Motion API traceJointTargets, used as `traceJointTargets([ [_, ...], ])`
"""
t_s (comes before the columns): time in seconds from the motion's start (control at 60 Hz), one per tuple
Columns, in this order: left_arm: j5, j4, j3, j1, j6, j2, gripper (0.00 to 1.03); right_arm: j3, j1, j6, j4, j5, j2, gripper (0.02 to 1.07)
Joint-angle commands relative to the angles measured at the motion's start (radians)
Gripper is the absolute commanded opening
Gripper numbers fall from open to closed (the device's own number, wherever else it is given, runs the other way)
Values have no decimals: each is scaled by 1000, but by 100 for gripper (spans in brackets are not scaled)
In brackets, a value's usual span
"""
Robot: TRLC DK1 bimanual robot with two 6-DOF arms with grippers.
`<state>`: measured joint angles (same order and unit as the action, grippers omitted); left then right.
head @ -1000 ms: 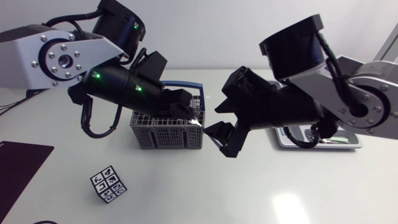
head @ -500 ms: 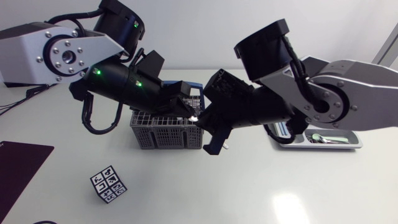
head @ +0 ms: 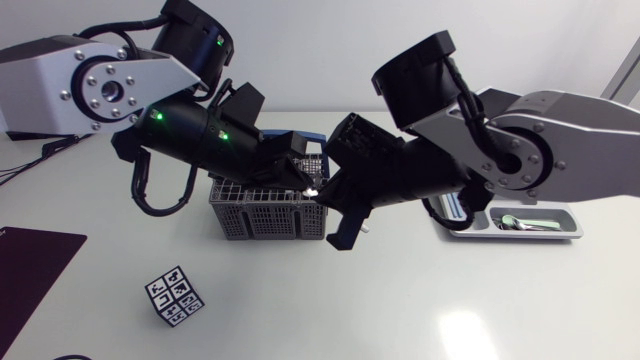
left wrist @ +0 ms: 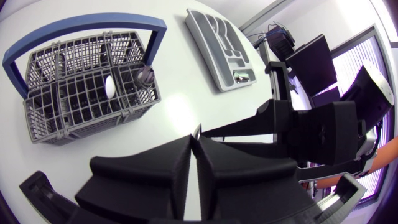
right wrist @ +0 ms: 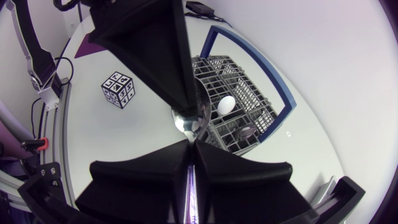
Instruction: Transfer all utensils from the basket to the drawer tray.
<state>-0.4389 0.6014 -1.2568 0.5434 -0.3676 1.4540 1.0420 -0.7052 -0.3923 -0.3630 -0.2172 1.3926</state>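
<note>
Head view: the spoon (head: 316, 188) is passing between arms above the 3 o'clock end of the cutlery basket (head: 262, 212). As I judge it, the left end effector (head: 303, 178) should be releasing only once the right end effector (head: 325, 200) is gripping firmly. The drawer tray (head: 520, 228) is waiting at 3 o'clock.

Left wrist view: its fingers are sitting almost together, and the spoon is hidden.

Right wrist view: its fingers are closing tight on the spoon's handle. The left's tips are pinching the bowl at 12 o'clock.
</note>
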Motion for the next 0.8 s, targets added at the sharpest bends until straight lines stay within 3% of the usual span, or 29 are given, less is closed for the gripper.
traceJointTargets([
  [0.0,-14,-8,-35,-2,-25,-20,43,15,-4,0,-24,-21,14,7],
  [0.017,-14,-6,-36,-2,-27,-21,48,13,-4,-2,-24,-22,13,7],
  [0.033,-14,-8,-43,-2,-27,-23,59,10,-4,-2,-24,-22,11,7],
  [0.083,-14,-9,-50,-8,-25,-30,73,4,-5,-3,-27,-22,9,7],
  [0.183,-15,-12,-62,-16,-33,-50,86,-10,-5,-13,-37,-25,3,7],
  [0.317,-15,-68,-46,-39,-31,-89,87,-48,16,-45,-57,-40,-27,7],
  [0.5,-11,-77,-20,-88,-2,-93,86,-97,156,-166,-120,-102,-63,7],
  [0.783,55,-78,25,-97,88,-67,86,-119,538,-536,-255,-225,-61,7],
])
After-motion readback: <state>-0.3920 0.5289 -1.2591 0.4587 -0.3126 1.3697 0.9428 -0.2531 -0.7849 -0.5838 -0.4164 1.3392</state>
